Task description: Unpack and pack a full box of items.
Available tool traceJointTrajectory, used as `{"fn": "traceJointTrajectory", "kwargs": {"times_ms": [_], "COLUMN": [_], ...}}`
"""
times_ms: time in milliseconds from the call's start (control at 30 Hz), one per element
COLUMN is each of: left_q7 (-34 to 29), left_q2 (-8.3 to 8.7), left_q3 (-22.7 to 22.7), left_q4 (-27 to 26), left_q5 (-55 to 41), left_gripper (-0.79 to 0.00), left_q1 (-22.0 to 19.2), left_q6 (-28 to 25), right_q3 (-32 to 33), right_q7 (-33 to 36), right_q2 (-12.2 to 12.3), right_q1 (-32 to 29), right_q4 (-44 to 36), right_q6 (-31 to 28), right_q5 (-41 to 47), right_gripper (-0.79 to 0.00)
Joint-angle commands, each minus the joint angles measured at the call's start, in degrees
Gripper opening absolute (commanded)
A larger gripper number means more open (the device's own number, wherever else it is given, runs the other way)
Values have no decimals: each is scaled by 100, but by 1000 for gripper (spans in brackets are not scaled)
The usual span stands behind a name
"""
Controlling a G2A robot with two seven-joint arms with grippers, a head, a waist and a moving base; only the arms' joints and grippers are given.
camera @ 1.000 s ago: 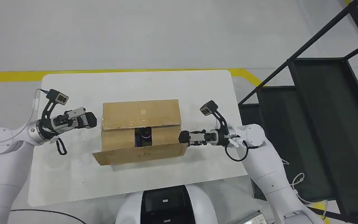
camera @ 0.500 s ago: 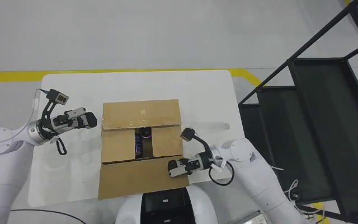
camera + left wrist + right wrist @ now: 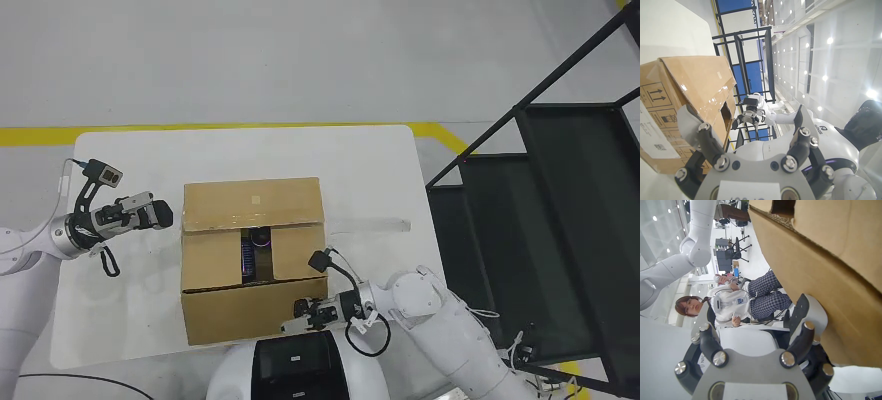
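The left gripper [image 3: 158, 213] hangs just beside the left wall of the box [image 3: 210, 262], jaws apart and holding nothing, with its arm coming in low over the worktop [image 3: 120, 300]. The box stands in the middle of the worktop. Its near flap [image 3: 235, 315] is folded outward, but two inner flaps [image 3: 300, 252] cover most of the opening, and a dark item [image 3: 259, 240] shows in the gap. I judge the unpacking is at the flap-opening step. The right gripper [image 3: 298, 322] is at the near flap, jaws apart, one jaw against the cardboard. The next move should turn the inner flaps outward.
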Motion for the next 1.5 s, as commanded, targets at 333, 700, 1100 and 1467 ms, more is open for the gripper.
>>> {"fn": "traceJointTrajectory", "kwargs": {"times_ms": [333, 700, 1100, 1467], "left_q7": [0, -212, -643, -655], "left_q2": [0, 26, 50, -119], "left_q3": [0, -205, -220, 361], "left_q4": [0, -404, -966, -77], "left_q5": [0, -299, -244, -50], "left_gripper": [0, 0, 0, 0], "left_q1": [0, 348, 874, 287], "left_q6": [0, 110, 540, 554], "right_q3": [-202, 230, 756, 738], "right_q7": [-1048, -900, -822, -894], "right_q2": [34, 220, 361, 413], "right_q1": [-81, -571, -575, -441], "right_q4": [118, -951, -1149, -1020], "right_q6": [-233, -861, -1243, -1276], "right_q5": [-906, -203, 887, 1020], "right_gripper": [0, 0, 0, 0]}}
